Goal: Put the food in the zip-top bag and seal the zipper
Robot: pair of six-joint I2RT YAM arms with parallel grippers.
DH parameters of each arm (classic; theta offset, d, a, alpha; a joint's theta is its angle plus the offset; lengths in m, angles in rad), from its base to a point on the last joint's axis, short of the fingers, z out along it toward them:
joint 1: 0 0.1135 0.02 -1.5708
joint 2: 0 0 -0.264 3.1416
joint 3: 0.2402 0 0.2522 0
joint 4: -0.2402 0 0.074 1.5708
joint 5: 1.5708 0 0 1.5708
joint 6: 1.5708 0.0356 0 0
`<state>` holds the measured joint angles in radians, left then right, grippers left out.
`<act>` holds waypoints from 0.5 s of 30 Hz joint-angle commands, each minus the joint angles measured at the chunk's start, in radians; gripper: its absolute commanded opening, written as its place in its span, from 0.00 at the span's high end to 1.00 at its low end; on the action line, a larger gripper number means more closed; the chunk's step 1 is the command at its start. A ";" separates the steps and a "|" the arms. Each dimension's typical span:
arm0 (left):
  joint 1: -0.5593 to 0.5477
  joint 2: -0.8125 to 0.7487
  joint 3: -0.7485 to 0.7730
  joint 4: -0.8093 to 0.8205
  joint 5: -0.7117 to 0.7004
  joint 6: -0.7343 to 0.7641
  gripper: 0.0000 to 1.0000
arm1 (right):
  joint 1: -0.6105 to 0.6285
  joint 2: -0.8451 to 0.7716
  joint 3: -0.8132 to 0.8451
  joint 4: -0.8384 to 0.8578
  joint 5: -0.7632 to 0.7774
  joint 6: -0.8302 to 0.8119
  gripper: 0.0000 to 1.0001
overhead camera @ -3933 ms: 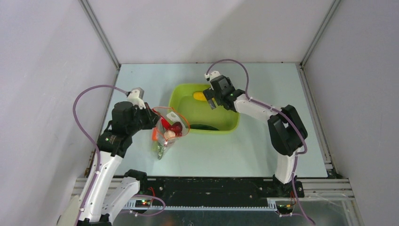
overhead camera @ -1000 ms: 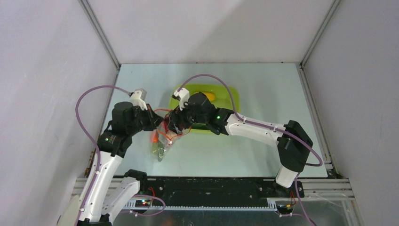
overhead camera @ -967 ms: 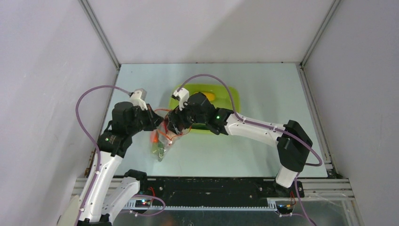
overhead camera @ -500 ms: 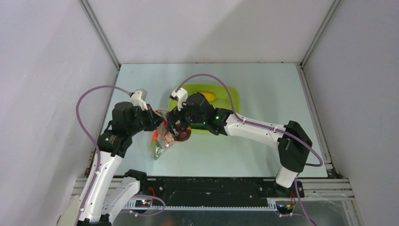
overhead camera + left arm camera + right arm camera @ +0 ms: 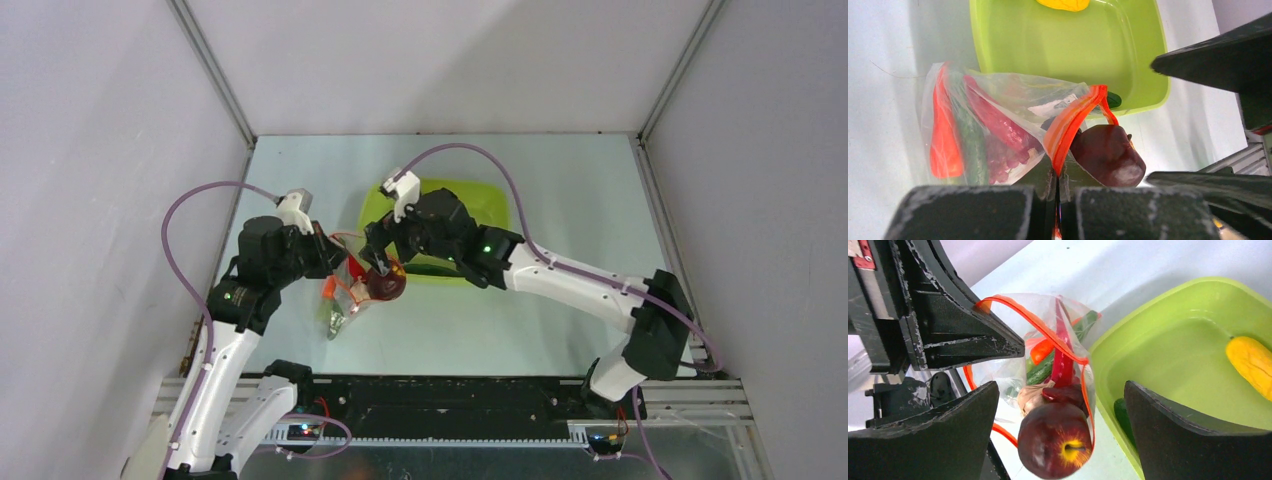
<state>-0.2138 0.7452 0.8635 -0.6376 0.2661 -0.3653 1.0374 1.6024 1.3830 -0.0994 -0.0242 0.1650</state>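
Mostly packed, not yet sealed.
Clear flimsy zip-top bag [image 5: 1008, 107] slumps on the pale worktop [image 5: 580, 180] beside the lime-green plastic tray [image 5: 1128, 60], holding orange toy carrot [image 5: 943, 135], green cucumber [image 5: 973, 145], red chili [image 5: 998, 122], purplish grapes [image 5: 998, 160] and pale garlic [image 5: 1030, 397]; its orange-red zipper strip [image 5: 1073, 120] gapes, clamped in the left pincer [image 5: 1055, 175]. A dark maroon ball [image 5: 1054, 446] sits at the mouth, inside or not I cannot tell, between the right pincer's [image 5: 1060, 390] wide-apart jaws. A yellow corn cob [image 5: 1253, 362] and a dark green piece [image 5: 1120, 412] lie in the tray.

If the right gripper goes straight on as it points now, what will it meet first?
Probably the dark maroon ball at the mouth of the zip-top bag, ahead of the right gripper; depth unclear.
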 commanded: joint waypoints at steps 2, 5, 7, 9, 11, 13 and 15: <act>-0.003 -0.010 0.028 0.038 0.017 0.004 1.00 | -0.047 -0.120 -0.071 -0.038 0.114 0.112 0.01; -0.003 -0.010 0.028 0.041 0.020 0.002 1.00 | -0.111 -0.167 -0.147 -0.042 0.046 0.172 0.01; -0.003 -0.007 0.028 0.041 0.023 0.001 1.00 | -0.127 -0.187 -0.184 -0.067 0.040 0.192 0.02; -0.003 -0.007 0.029 0.042 0.024 0.001 1.00 | -0.126 -0.201 -0.213 -0.113 0.057 0.192 0.03; -0.003 -0.007 0.029 0.042 0.024 0.000 1.00 | -0.114 -0.209 -0.234 -0.171 0.082 0.205 0.04; -0.004 -0.007 0.028 0.042 0.027 0.000 1.00 | -0.091 -0.212 -0.252 -0.223 0.114 0.214 0.04; -0.003 -0.007 0.029 0.043 0.027 0.000 1.00 | -0.072 -0.208 -0.269 -0.248 0.132 0.230 0.03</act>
<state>-0.2138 0.7452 0.8635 -0.6376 0.2687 -0.3660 0.9276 1.4303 1.1316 -0.2611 0.0578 0.3485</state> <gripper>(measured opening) 0.005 0.968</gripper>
